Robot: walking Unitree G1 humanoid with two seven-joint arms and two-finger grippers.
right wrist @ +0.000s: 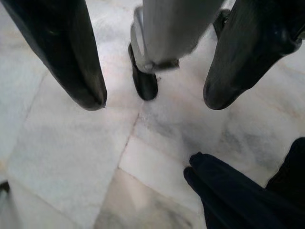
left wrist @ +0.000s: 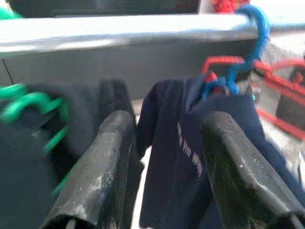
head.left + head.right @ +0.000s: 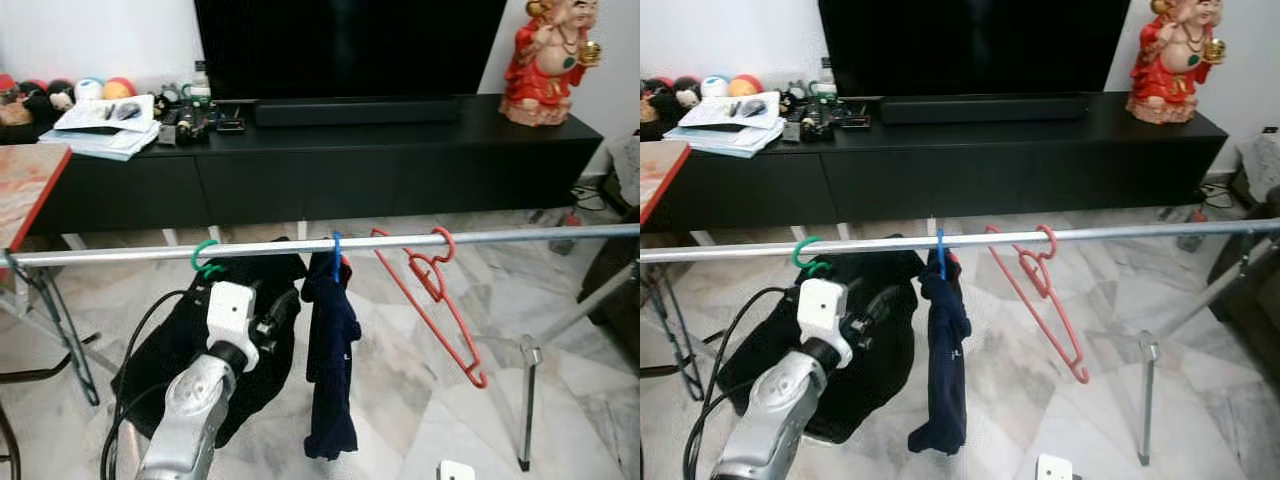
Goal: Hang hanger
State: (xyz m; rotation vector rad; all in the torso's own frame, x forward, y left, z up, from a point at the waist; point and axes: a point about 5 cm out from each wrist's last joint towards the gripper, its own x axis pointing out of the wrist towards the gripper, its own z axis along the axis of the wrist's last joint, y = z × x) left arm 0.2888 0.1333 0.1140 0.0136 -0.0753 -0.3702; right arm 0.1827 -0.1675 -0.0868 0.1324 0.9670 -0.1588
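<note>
A silver rail (image 3: 300,246) crosses the view at chest height. Four hangers hang on it: a bare dark one at the far left, a green one (image 3: 205,258) carrying a black garment (image 3: 185,350), a blue one (image 3: 337,255) carrying a navy garment (image 3: 330,360), and a bare red one (image 3: 432,300) tilted to the right. My left gripper (image 3: 282,312) is raised just below the rail, between the green and blue hangers. It stands open (image 2: 167,157) with nothing between its fingers, facing the navy garment (image 2: 181,143). My right gripper (image 1: 152,100) hangs open over the marble floor, above a foot of the rack (image 1: 145,81).
Behind the rail stand a long black TV console (image 3: 330,160), a dark TV (image 3: 350,45) and a red figurine (image 3: 548,60). Papers (image 3: 105,125) lie at the console's left end. A red-edged marble table (image 3: 25,180) is at the far left. The rack's leg (image 3: 528,400) stands at the right.
</note>
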